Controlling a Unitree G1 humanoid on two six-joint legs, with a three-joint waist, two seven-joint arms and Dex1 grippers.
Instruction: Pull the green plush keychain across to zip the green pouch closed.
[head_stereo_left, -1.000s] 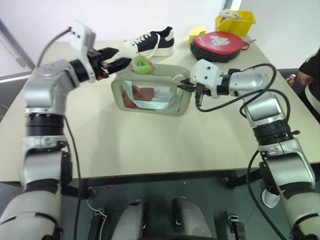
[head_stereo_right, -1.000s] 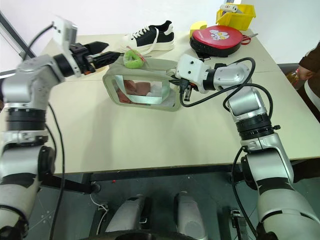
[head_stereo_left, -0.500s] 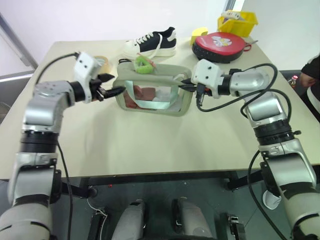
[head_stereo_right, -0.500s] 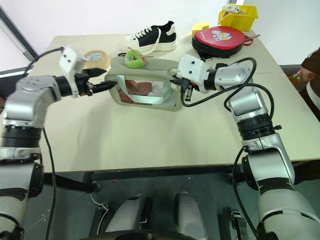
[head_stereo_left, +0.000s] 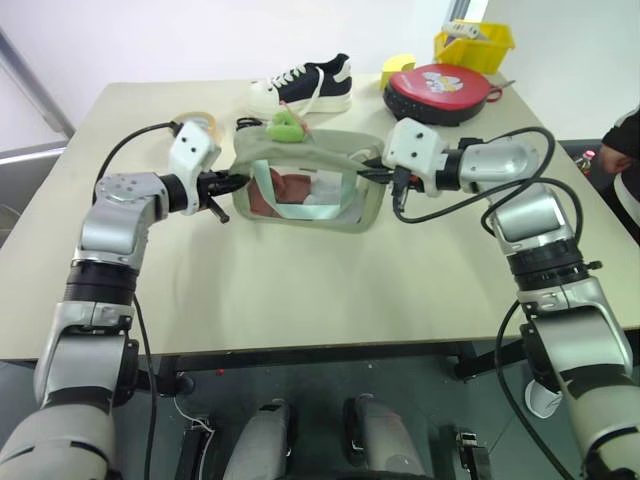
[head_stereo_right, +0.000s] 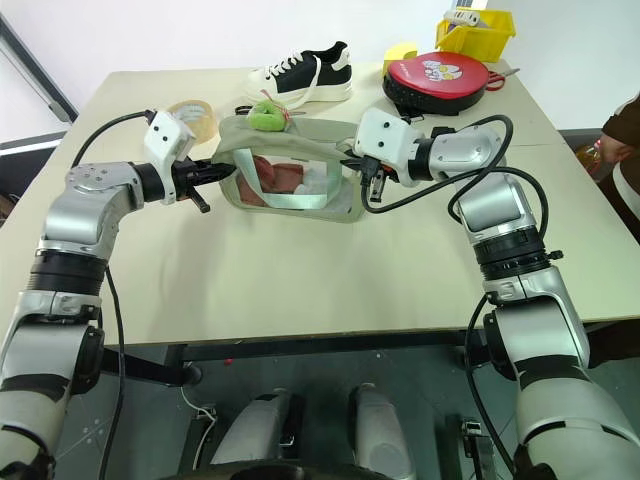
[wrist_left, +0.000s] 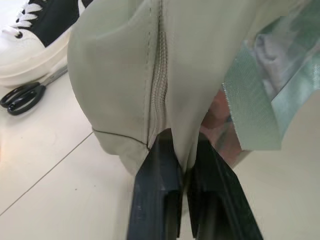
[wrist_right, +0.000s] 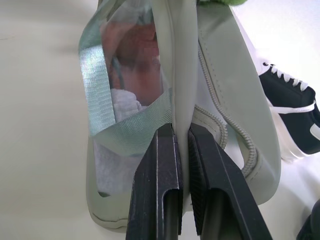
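While both sets of fingers pinch the green pouch (head_stereo_left: 305, 190), left wrist view reveals scissors (wrist_left: 22, 97).

A beige table (head_stereo_left: 300, 290) is standing against a plain white wall (head_stereo_left: 200, 35), with dark grey floor (head_stereo_left: 15, 200) showing beside it.

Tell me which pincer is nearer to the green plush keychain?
Left. The left pincer grips the green pouch at the end just below the green plush keychain; the right pincer grips the far end.
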